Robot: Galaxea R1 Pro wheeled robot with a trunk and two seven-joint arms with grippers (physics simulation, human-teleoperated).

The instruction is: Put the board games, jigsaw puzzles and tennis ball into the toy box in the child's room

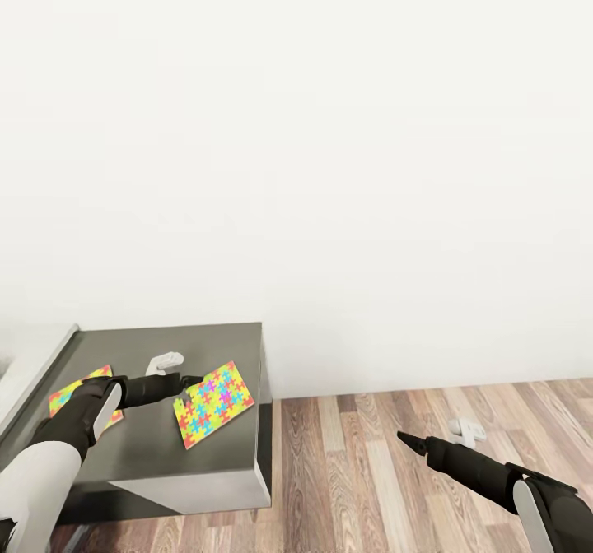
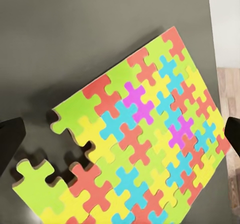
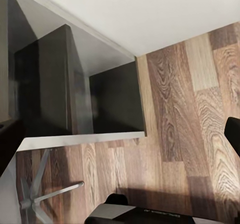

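The left arm reaches forward and slightly inward over the dark grey lower end of the table (image 1: pixel 165 471), its forearm low and nearly level, and the left gripper (image 1: pixel 191 383) sits at the left side of a jigsaw puzzle (image 1: pixel 212 403) that lies flat on that dark top near the table's right edge. In the left wrist view the same puzzle (image 2: pixel 145 139) spreads out between the two dark fingertips (image 2: pixel 11 139), which stand far apart at either side, so the jaws are wide; they are not closed on the slab, and whether a tip touches it cannot be told. One corner of the puzzle has a piece partly separated from the rest. A second jigsaw puzzle (image 1: pixel 67 392) lies on the same dark surface further to the left, partly hidden under the left arm's wrist. The right arm stretches forward and low over the wooden floor (image 1: pixel 371 471), well apart from the table, with the right gripper (image 1: pixel 409 439) pointing toward the table's side; its fingers look drawn to a narrow point in the head view, though the right wrist view shows them far apart at either side.
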